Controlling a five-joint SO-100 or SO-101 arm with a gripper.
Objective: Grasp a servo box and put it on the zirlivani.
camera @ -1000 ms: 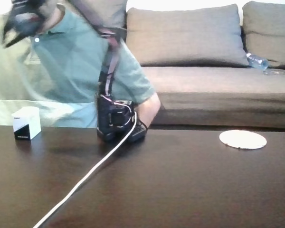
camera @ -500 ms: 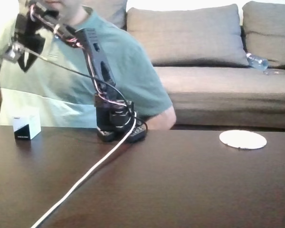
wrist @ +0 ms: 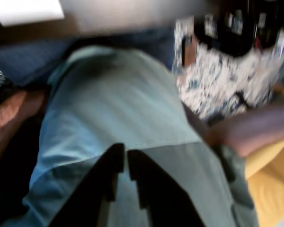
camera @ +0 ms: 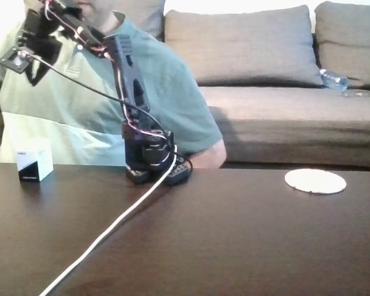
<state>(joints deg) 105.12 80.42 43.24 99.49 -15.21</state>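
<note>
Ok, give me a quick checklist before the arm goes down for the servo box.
1. Servo box upright on the table, nothing touching it: ok.
2. Gripper above the box: ok, high up and roughly over it in the fixed view.
3. Gripper open enough to take the box: not ok; the wrist view shows the fingers nearly together.
4. Gripper empty: ok.
5. Zirlivani bare: ok.
6. White cable away from the box: ok.

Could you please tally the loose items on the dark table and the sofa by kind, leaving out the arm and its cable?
Servo box: 1
Round white zirlivani disc: 1
Plastic bottle on the sofa: 1
Total: 3
</note>
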